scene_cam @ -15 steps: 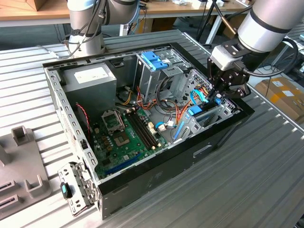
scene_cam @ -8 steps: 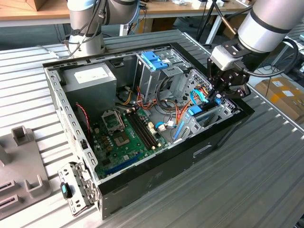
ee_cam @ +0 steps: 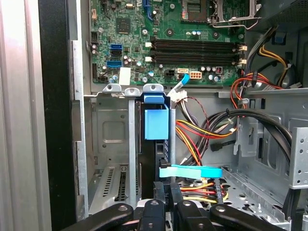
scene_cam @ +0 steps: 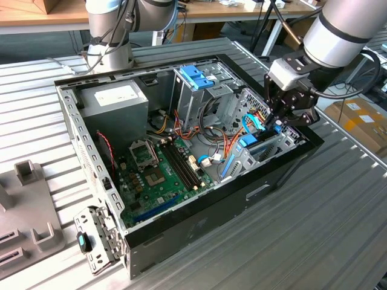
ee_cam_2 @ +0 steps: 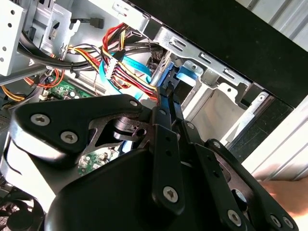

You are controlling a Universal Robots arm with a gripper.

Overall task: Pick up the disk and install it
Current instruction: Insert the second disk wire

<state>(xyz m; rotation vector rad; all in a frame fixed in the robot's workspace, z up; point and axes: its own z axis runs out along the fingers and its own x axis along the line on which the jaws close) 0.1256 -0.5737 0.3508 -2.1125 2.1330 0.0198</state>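
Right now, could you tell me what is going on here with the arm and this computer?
The arm's gripper is down inside the open computer case, at the metal drive bay at the case's end on the exterior view's right. The disk stands on edge in that bay, with the gripper right at it. Whether the disk is fully seated is unclear.

Inside your black computer case [scene_cam: 199, 226] sits a green motherboard [scene_cam: 158, 176] with black memory slots. Beside it, the power-supply box [scene_cam: 115, 99] is grey with a white label. Your black end effector [scene_cam: 279, 118] hangs over blue plastic rails [ee_cam: 156, 122] amid red, yellow and orange wires [ee_cam: 192, 132]. The ribbed tabletop [scene_cam: 314, 229] is silver-grey.
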